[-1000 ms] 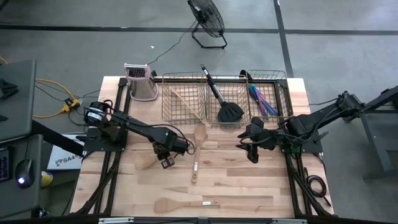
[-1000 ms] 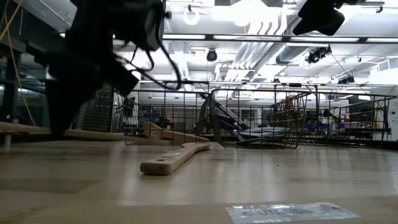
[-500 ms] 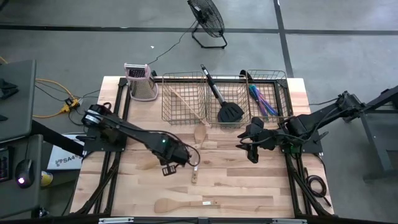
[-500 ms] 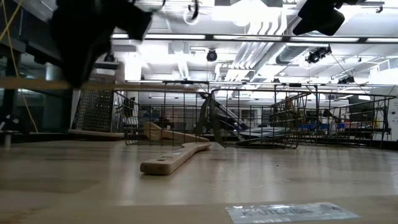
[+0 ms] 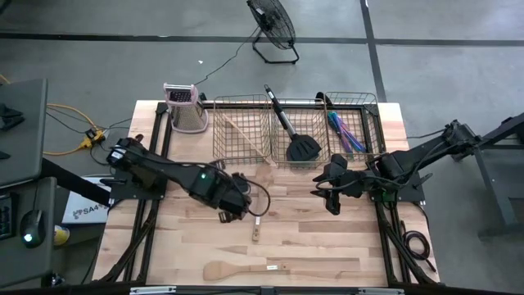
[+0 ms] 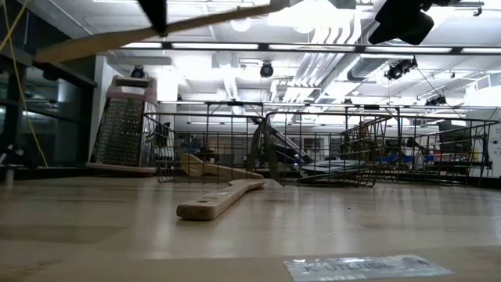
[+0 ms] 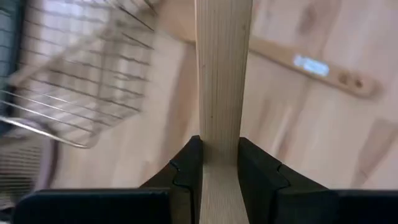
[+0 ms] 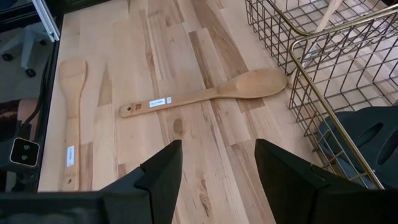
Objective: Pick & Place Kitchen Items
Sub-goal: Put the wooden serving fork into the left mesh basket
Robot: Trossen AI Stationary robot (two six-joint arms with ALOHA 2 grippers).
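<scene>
High view, left arm: it is stretched from the table's left side toward the middle, and the left gripper (image 5: 233, 205) is raised above the wood.
Left gripper: its two dark fingers (image 7: 186, 171) are pressed on the flat handle of a wooden utensil (image 7: 222, 74), so the utensil is pinched and lifted off the table.
Held utensil, shape: a long, flat, pale strip with fine straight grain is seen. In the low view it is shown tilted up high (image 6: 149, 33).
Right arm: it is bent in from the table's right side. The right gripper (image 5: 332, 192) is hung near the baskets, with fingers spread and nothing between them.
Wooden spoon: a smooth spoon with a round bowl and a white sticker (image 8: 208, 96) is lying flat on the table, near the left basket.
Wooden spatula: it is lying flat by the front edge (image 5: 241, 268).
Wire baskets: thin metal grids (image 5: 246, 131) hold a black spatula (image 5: 299, 143) and shiny blue-purple cutlery (image 5: 344, 131).
Table: pale wooden planks (image 5: 327, 246).
</scene>
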